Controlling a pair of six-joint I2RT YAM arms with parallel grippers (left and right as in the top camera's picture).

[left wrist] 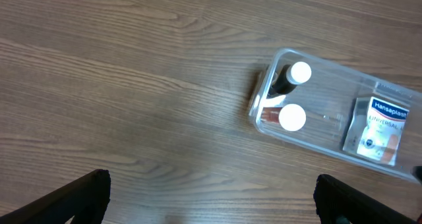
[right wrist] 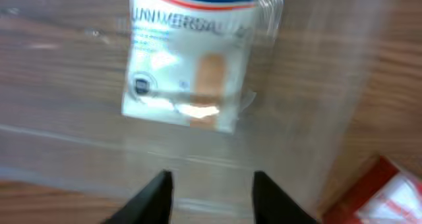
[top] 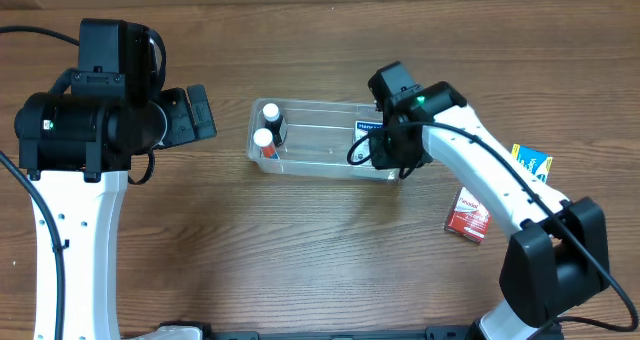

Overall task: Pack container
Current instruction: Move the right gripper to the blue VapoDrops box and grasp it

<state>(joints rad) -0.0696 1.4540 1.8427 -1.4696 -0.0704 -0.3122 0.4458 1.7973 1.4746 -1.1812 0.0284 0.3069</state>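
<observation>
Inside container (left wrist: 324, 126), plaster box (left wrist: 376, 132): clear from wrists, mostly hidden overhead.

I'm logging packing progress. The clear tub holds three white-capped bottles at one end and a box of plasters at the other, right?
Not quite. The container holds two white-capped bottles, not three, at one end, with the plaster box at the other. The left wrist view shows this most clearly.

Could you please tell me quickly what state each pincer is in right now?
Left pincer: open, holding nothing.
Right pincer: open, holding nothing.
</observation>
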